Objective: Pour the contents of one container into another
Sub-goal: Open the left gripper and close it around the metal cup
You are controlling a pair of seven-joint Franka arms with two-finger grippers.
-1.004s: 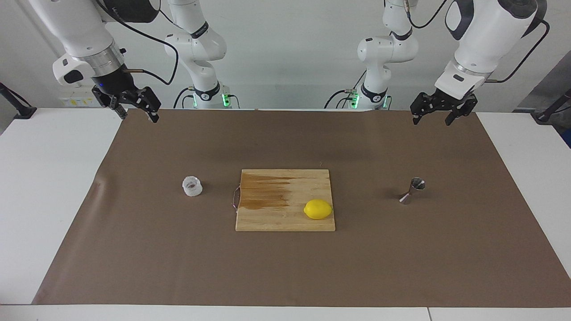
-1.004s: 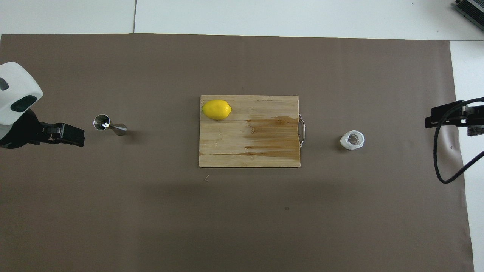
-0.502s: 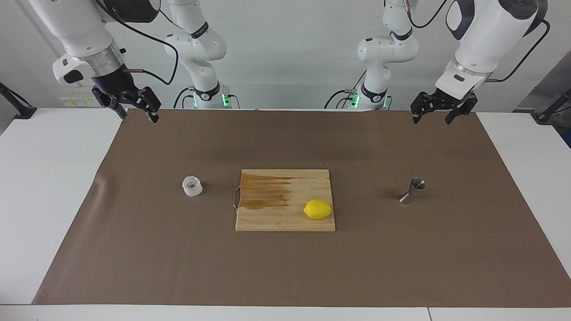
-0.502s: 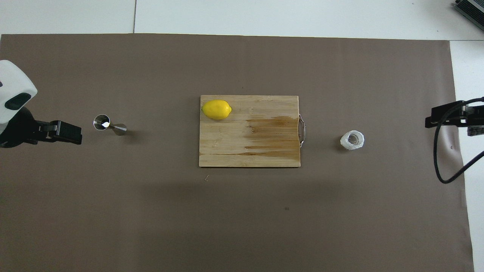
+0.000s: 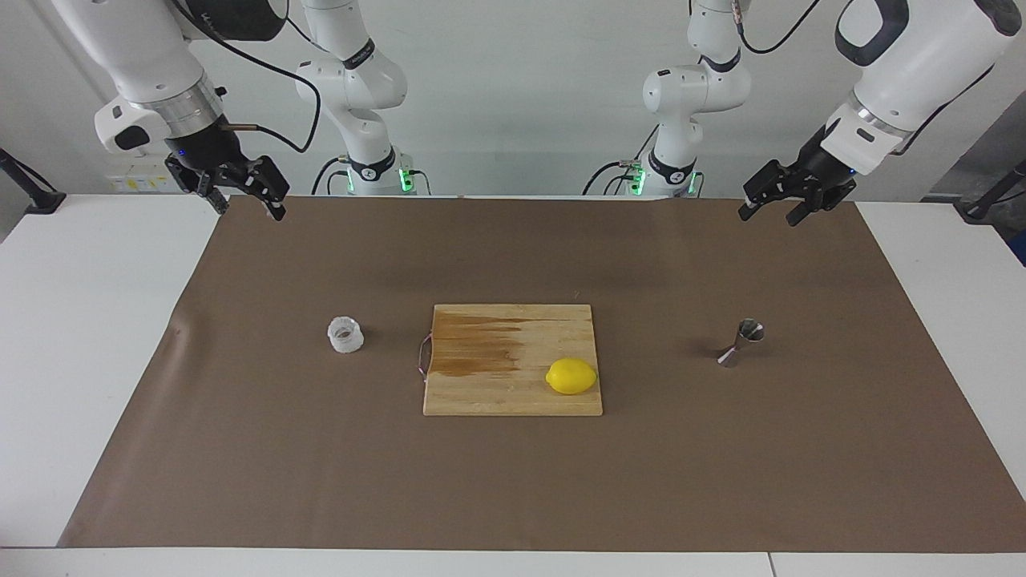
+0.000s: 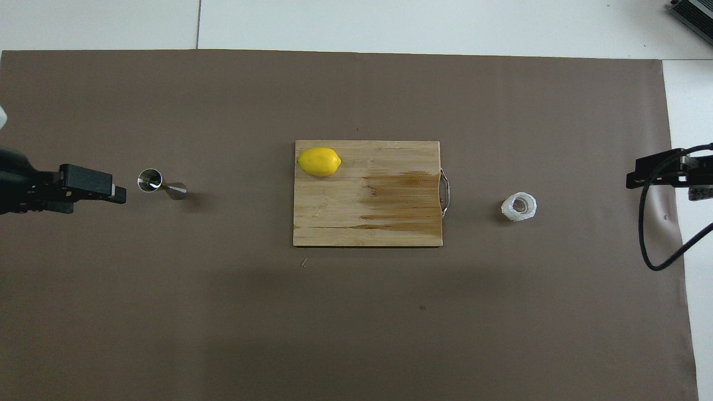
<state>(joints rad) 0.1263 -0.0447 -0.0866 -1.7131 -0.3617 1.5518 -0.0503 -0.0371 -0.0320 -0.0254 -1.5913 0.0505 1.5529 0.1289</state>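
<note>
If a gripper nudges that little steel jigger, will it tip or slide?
The steel jigger looks top-heavy: tall on a small foot with a narrow waist, so a high nudge probably tips it. Once down, its cones would likely roll in an arc. The shiny metal may slip between jaws.

One whitish plastic cup (image 5: 345, 334) (image 6: 519, 206). One steel jigger (image 5: 741, 342) (image 6: 161, 185). One lemon (image 5: 571, 376) (image 6: 319, 161). One wooden cutting board (image 5: 497, 385) (image 6: 390, 223), with one metal handle (image 5: 422, 356) (image 6: 444, 192) at its edge. One brown mat (image 5: 513, 481) (image 6: 356, 323) spread over one white tabletop (image 5: 80, 320) (image 6: 390, 22). Two robot arms, each with one end effector: left end effector (image 5: 771, 211) (image 6: 111, 192), right end effector (image 5: 250, 210) (image 6: 635, 179). Both with fingers apart, nothing between them.
</note>
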